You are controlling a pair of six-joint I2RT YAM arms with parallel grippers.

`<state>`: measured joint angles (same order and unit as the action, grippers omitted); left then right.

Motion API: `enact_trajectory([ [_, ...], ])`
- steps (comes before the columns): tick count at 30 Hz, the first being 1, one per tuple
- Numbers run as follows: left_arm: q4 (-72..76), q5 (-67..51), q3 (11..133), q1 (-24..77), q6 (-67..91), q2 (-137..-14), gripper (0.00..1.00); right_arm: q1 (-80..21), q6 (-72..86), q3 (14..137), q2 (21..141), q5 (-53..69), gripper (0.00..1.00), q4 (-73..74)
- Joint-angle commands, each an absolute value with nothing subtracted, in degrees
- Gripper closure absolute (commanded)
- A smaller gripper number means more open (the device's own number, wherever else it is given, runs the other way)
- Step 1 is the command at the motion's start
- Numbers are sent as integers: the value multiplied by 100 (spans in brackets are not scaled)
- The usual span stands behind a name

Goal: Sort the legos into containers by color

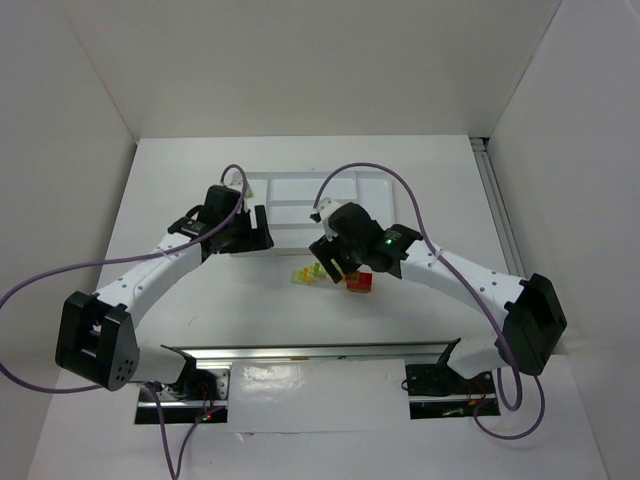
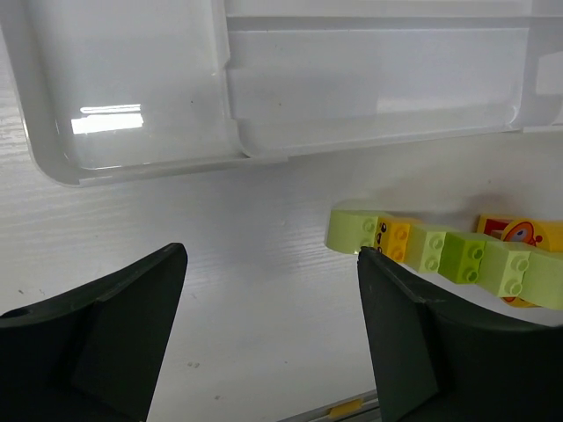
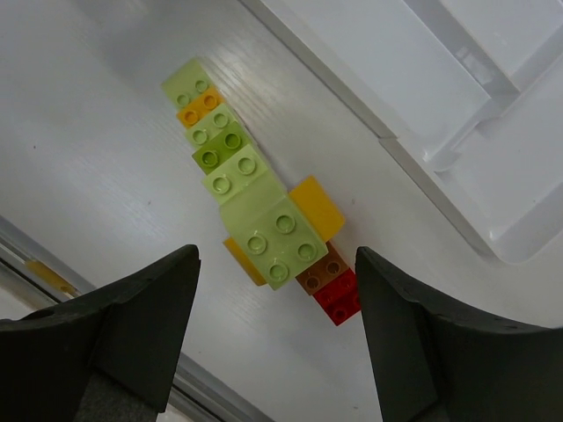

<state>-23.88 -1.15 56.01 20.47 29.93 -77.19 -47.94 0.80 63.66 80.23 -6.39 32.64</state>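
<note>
Right gripper (image 3: 274,262) part-open over legos (image 3: 264,220), gripping nothing; left gripper (image 2: 273,257) wide, empty; legos beside tray (image 2: 230,105) near edge.

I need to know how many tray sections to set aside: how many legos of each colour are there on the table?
Green legos: 5
Yellow-orange legos: 3
Red lego: 1
Brown lego: 1
Total: 10

green legos (image 3: 273,233) 5; yellow-orange legos (image 3: 317,207) 3; brown lego (image 3: 321,274) 1; red lego (image 3: 339,301) 1; tray (image 3: 369,53) 1
</note>
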Motion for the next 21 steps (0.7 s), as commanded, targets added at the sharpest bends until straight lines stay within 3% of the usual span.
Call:
enact_trajectory([
  [1, -2259, -448, 5651, 1951, 2848, -7849, 11, -4790, -97, 6417, 7989, -562, 21, 3322],
  [7, -2259, -501, 5651, 1898, 2900, -7910, 11, -4790, 105, 6135, 7752, -799, 5, 3261],
  [10, -2197, -571, 5599, 1898, 2961, -7910, 12, -4790, 105, 6082, 7909, -1028, 1, 3392],
  [21, -2092, -677, 5607, 2127, 2962, -8095, 12, -4790, 211, 5539, 8385, -1055, 1, 3024],
])
